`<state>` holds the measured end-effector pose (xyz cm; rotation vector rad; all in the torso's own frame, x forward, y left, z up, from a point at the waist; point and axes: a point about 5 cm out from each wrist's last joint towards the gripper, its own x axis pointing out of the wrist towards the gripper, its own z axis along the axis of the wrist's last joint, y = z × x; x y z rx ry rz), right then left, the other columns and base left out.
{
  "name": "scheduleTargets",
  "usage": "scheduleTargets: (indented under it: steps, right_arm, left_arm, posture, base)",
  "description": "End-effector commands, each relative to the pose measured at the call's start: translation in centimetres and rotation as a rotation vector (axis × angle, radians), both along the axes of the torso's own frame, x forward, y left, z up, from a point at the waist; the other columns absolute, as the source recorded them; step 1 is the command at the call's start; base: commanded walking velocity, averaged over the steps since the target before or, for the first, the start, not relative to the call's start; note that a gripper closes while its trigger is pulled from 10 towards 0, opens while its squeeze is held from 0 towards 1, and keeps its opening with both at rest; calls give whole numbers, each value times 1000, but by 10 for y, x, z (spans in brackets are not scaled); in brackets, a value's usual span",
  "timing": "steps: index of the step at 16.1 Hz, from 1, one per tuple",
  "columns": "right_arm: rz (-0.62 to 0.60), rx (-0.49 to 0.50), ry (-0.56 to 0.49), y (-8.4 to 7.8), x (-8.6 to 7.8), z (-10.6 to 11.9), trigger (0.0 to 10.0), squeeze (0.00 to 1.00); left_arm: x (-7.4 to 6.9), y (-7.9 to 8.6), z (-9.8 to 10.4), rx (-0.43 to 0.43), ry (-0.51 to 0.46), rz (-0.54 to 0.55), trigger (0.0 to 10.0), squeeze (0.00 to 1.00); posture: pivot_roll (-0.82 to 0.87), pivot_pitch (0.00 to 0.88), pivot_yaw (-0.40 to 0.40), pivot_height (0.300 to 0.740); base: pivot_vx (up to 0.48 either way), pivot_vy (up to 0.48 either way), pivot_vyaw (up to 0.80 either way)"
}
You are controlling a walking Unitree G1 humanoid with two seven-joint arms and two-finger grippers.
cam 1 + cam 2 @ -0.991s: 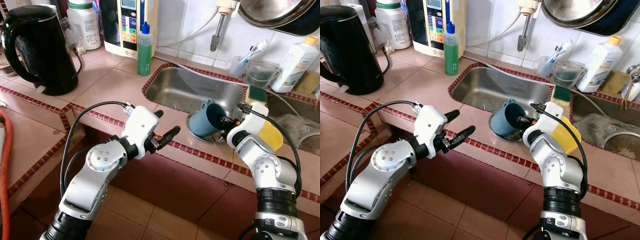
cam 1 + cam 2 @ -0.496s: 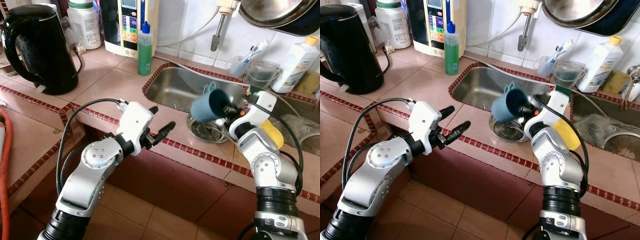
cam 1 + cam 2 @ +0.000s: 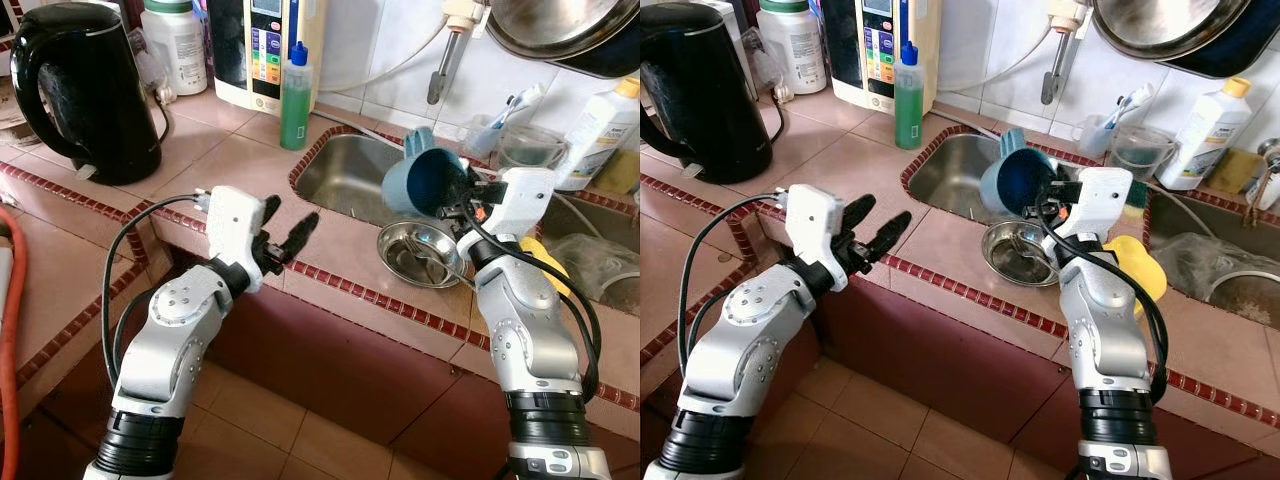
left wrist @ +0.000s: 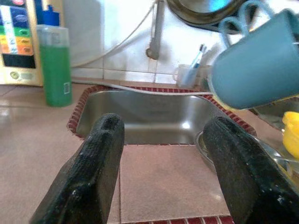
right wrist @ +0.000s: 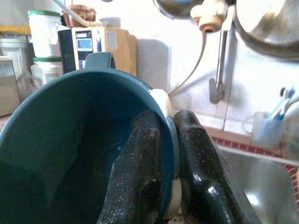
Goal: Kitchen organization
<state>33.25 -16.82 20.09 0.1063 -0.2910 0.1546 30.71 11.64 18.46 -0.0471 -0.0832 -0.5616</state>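
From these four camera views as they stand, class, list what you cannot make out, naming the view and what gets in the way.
- Blue cup: its floor is dark in the right wrist view, so any contents are untellable.
- Steel bowl: part hidden by the right gripper arm in the right eye view.
- Hanging pan: cut off by the top edge in both eye views.
- Dispenser labels: too small to read.
- Left gripper: open, holding nothing.

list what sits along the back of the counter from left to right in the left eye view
black kettle → white jar → green soap bottle → toothbrush cup → clear tub → white detergent bottle
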Motion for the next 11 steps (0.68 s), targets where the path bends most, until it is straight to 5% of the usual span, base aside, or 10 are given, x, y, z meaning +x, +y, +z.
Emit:
scheduleTargets:
  steps: [1,4,7,11]
  right_arm:
    - [-30,-18,-21,-6,0,1,10000,0]
    - [-90,-40,-27,-13,-2,-5,10000,0]
    - [-145,-46,27,-16,-2,-23,10000,0]
    - [-137,-48,11,-12,-3,-21,10000,0]
  left_arm:
    - [4,3,1,-20,-5,28,10000,0]
    - [11,16,-3,-36,6,86,10000,0]
    - [12,18,-6,-36,15,78,10000,0]
    - [12,16,-7,-44,13,63,10000,0]
  posture:
    - [-4,0,-102,740]
    - [-8,0,-100,740]
    - [-14,0,-97,740]
    - [-14,0,-94,740]
  base:
    - [0,0,0]
    - [0,0,0]
    - [0,0,0]
    - [0,0,0]
